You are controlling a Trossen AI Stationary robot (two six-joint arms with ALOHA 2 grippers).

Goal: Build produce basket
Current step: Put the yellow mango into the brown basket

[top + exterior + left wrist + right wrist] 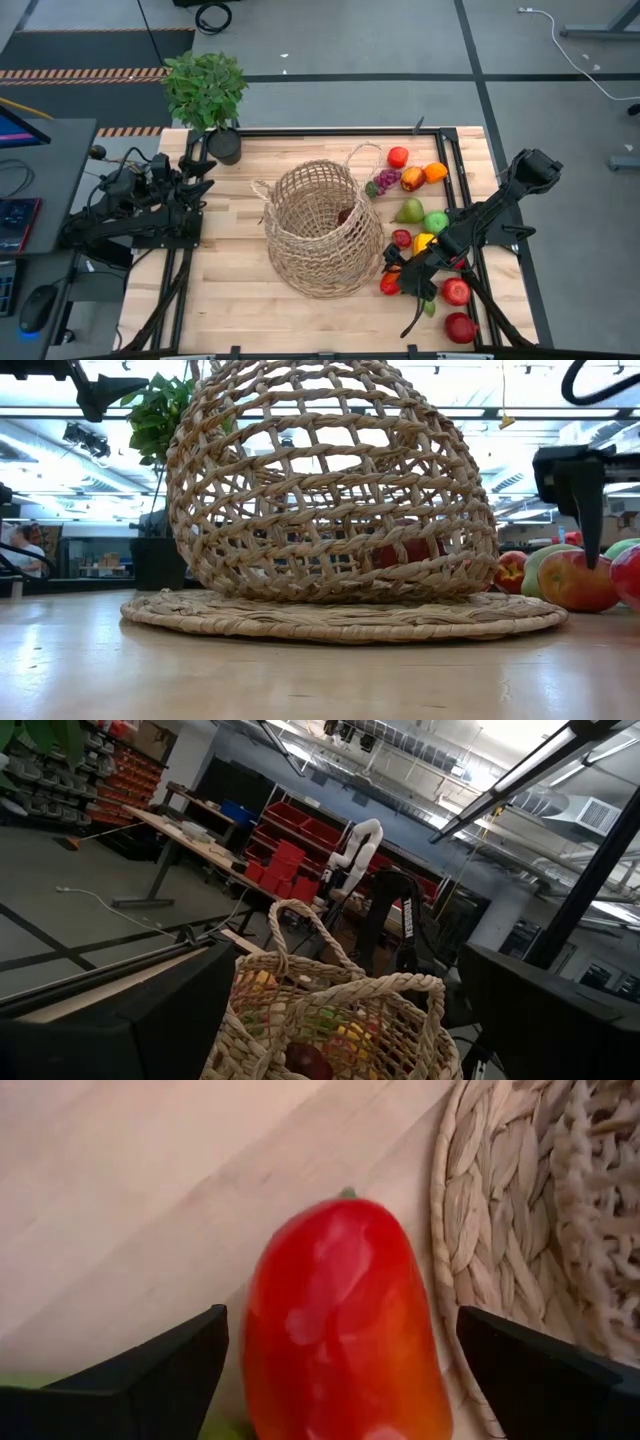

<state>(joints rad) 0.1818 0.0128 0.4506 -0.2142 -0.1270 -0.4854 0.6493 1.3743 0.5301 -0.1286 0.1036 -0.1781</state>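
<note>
The tan wicker basket stands mid-table on its wide woven base, with a dark red fruit inside. The produce lies on the table to its right: purple grapes, a green pear, a green apple, a yellow pepper and red apples. My right gripper slants down, open, over a red pepper beside the basket's base. One finger stands on each side of the pepper, and neither touches it. My left gripper waits open at the table's left edge.
A potted leafy plant stands at the far left corner. More fruit lies far right of the basket: a red one and an orange. Bare wood shows to the left and near side of the basket.
</note>
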